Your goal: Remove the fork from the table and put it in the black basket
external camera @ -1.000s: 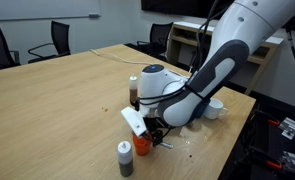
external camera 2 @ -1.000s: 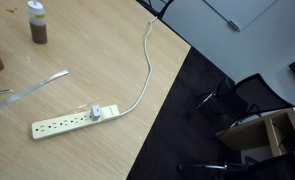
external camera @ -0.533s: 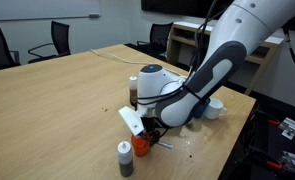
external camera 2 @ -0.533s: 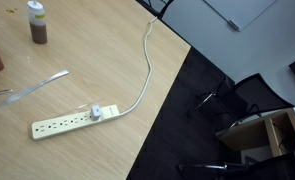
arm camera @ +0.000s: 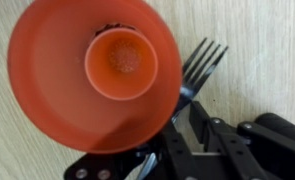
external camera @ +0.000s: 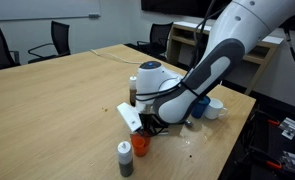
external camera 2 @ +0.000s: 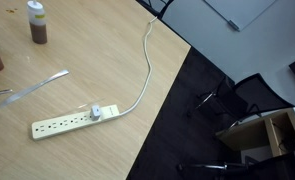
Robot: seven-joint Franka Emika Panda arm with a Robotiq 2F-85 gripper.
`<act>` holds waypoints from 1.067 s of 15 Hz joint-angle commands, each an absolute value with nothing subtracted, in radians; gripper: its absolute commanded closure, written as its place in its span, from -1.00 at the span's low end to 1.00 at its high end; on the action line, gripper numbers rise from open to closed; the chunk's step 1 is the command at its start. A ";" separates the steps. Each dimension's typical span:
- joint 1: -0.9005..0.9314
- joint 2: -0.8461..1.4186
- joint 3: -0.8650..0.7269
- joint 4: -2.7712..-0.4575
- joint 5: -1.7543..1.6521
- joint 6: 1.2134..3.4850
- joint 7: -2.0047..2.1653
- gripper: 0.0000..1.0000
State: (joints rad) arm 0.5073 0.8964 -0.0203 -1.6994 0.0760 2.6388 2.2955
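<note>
In the wrist view the fork lies on the wooden table, tines pointing up and right. Its neck runs down between my black fingertips, right beside a tall orange cup that hides the fork's handle and part of one finger. My gripper has its jaws drawn in close on the fork's neck. In an exterior view the gripper sits low over the table just behind the orange cup, and the fork cannot be made out there. The black basket is out of view.
A grey shaker stands near the table's front edge, a brown bottle just behind my wrist, and a white mug beyond the arm. In an exterior view a power strip and its cable lie by the table edge.
The jaws have closed in from wide open onto the fork's neck. My wrist has shifted slightly beside the orange cup. The power strip view is unchanged.
</note>
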 commanded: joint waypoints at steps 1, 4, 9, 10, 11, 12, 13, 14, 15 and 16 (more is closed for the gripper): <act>0.503 0.917 -0.010 -1.692 0.071 2.645 2.305 0.98; 0.503 0.913 -0.010 -1.696 0.071 2.650 2.309 0.92; 0.487 0.899 0.014 -1.699 0.085 2.674 2.292 0.95; 0.483 0.898 0.023 -1.699 0.088 2.682 2.285 0.95; 0.478 0.895 0.034 -1.698 0.093 2.692 2.278 0.97; 0.473 0.893 0.046 -1.697 0.098 2.704 2.269 0.95; 0.469 0.893 0.057 -1.694 0.102 2.716 2.261 0.96; 0.464 0.893 0.068 -1.690 0.108 2.726 2.253 0.95; 0.461 0.891 0.078 -1.684 0.113 2.735 2.244 0.95; 0.457 0.894 0.086 -1.677 0.116 2.744 2.235 0.95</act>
State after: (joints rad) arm 0.4925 0.8966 0.0427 -1.6862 0.0898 2.7141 2.2847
